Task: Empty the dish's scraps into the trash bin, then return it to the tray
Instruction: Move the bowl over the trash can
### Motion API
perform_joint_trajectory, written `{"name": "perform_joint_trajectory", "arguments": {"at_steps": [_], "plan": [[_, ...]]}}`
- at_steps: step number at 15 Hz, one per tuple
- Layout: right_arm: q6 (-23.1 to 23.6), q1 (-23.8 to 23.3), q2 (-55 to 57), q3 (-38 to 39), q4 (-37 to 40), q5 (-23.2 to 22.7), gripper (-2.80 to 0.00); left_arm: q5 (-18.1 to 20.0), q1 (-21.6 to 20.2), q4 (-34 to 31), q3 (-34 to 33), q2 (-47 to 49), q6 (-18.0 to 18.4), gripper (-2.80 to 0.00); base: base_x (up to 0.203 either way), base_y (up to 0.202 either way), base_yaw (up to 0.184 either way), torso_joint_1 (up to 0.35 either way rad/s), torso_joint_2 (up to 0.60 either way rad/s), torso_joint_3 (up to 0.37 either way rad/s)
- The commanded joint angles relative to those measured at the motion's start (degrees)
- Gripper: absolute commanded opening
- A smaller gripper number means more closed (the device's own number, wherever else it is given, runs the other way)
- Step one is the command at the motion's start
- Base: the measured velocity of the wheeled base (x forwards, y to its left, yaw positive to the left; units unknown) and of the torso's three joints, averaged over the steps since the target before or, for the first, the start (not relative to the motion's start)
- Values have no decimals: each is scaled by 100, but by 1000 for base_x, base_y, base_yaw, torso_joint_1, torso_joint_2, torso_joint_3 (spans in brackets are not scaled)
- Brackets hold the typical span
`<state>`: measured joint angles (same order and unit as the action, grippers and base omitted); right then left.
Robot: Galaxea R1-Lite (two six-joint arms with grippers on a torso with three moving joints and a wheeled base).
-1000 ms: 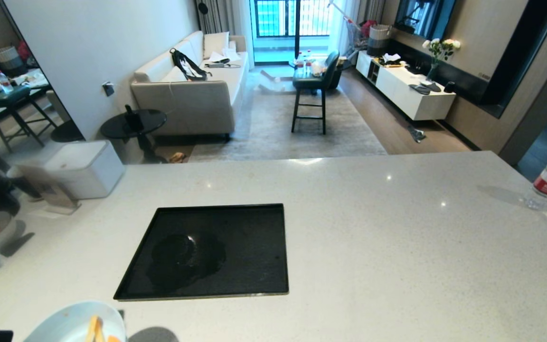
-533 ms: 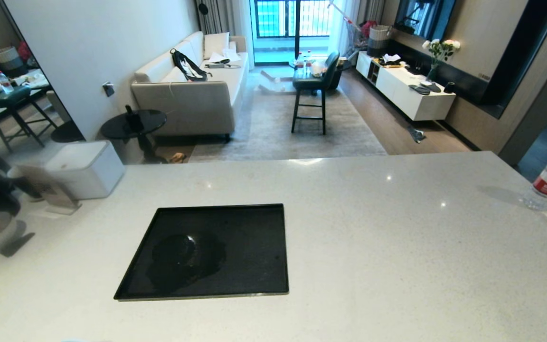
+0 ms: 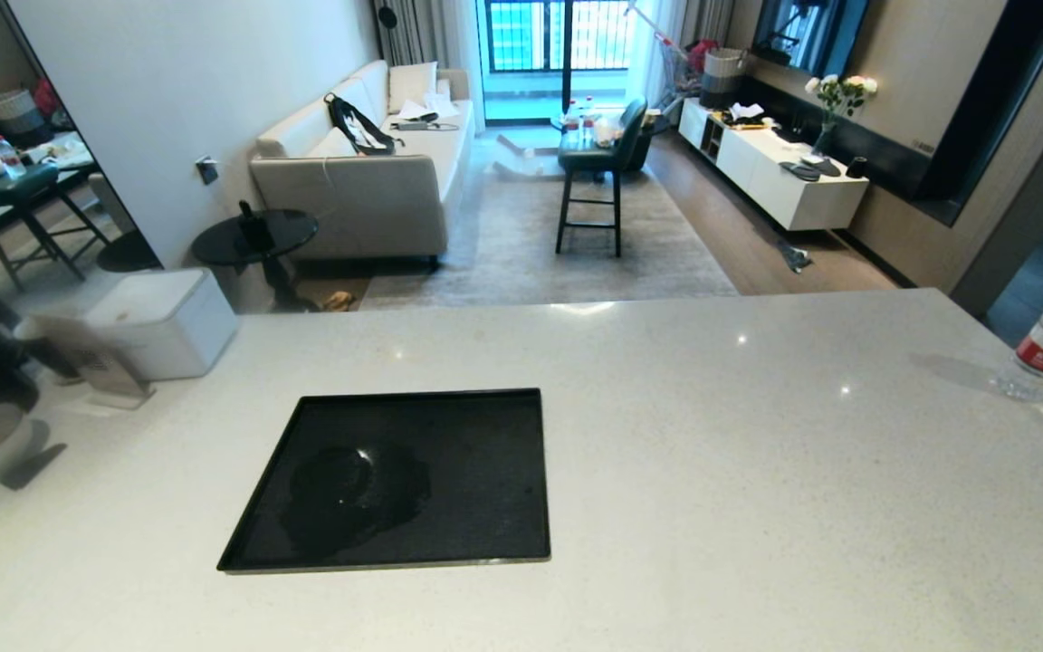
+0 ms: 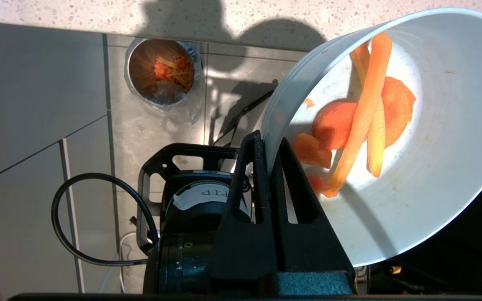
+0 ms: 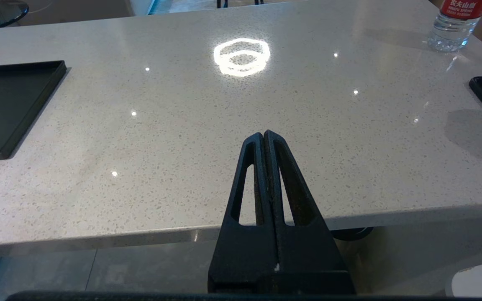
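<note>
White stone countertop (image 3: 757,471) is carrying the black tray (image 3: 449,489), which is lying bare. Beyond the counter's edge, the left gripper (image 4: 268,150) is hanging over the floor, pinching the tilted dish (image 4: 433,175) by its rim, scraps (image 4: 362,117) inside; the trash bin (image 4: 161,71) is standing below. The right gripper (image 5: 264,138) is idling closed, empty, near the counter's edge.

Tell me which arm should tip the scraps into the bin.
Left. The left gripper is shut on the dish rim, scraps inside, trash bin below. The right gripper is parked, shut, empty.
</note>
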<state>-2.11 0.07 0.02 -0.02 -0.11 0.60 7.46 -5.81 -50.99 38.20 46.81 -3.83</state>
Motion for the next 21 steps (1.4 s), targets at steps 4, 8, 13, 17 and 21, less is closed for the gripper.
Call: {"name": "perform_joint_trajectory", "arguments": {"at_steps": [4,8,13,17,21], "plan": [[0,1,-2,1,-7,2,-280,1,1,-25,-5,-14,40,-280,0,0,0,0,0,0],[0,1,-2,2,-6,2,-280,1,1,-51,-14,-31,49,-280,0,0,0,0,0,0],[0,1,-2,2,-6,2,-280,-25,1,-60,-14,-49,49,-280,0,0,0,0,0,0],[0,1,-2,2,-7,2,-280,-78,1,-60,-60,-49,49,-280,-175,0,-1,2,3,-1],[0,1,-2,1,-5,2,-280,-78,1,-60,-102,-60,49,-280,-195,0,1,-2,1,3]]}}
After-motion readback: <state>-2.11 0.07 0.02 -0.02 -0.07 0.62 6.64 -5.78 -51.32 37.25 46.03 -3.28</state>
